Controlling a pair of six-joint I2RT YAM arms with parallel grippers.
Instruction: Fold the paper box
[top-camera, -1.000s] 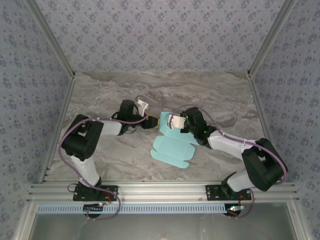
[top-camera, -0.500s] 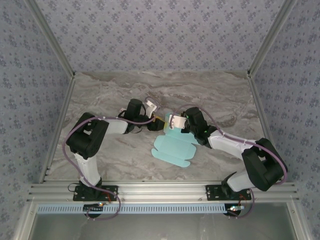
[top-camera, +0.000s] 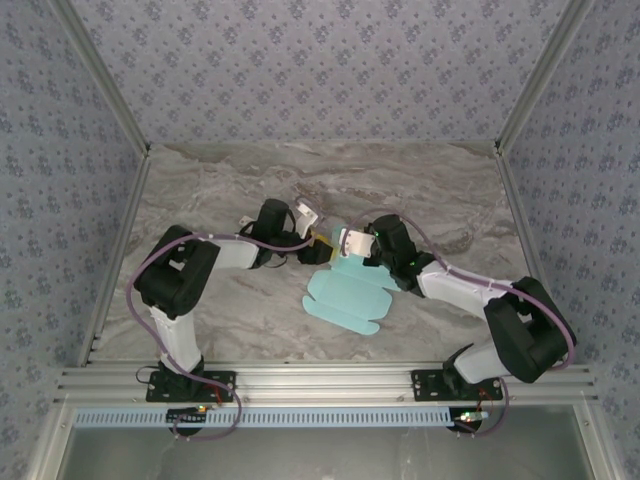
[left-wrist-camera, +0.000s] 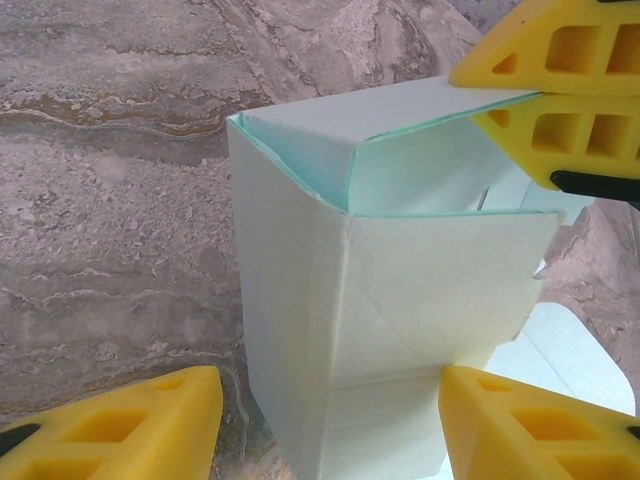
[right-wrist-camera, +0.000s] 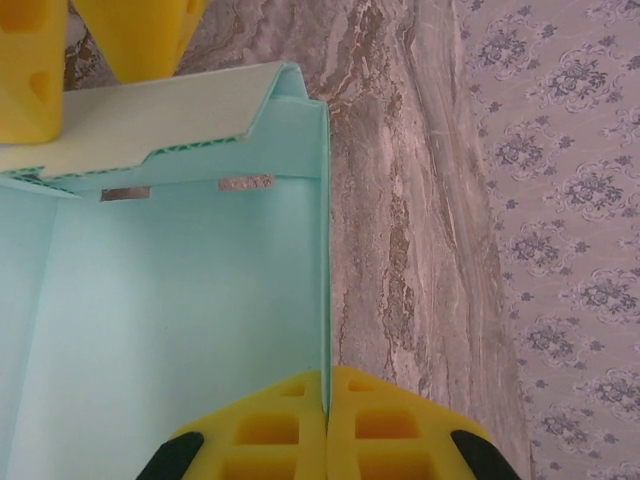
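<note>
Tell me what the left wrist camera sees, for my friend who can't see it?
A half-folded pale blue paper box stands on the marble table between the left gripper's open yellow fingers. The right gripper pinches its top edge at the upper right.

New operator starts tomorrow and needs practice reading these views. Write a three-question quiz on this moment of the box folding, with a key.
1. True or false: the paper box is a wholly flat sheet, with no panel raised.
2. The right arm's jaws are: A) open above the marble; B) shut on the edge of a box panel; C) shut on the other arm.
3. Fill in: the ____ arm's jaws stand open, one finger on either side of the raised part of the box.
Key: 1 false, panels stand up in the left wrist view. 2 B. 3 left.
</note>
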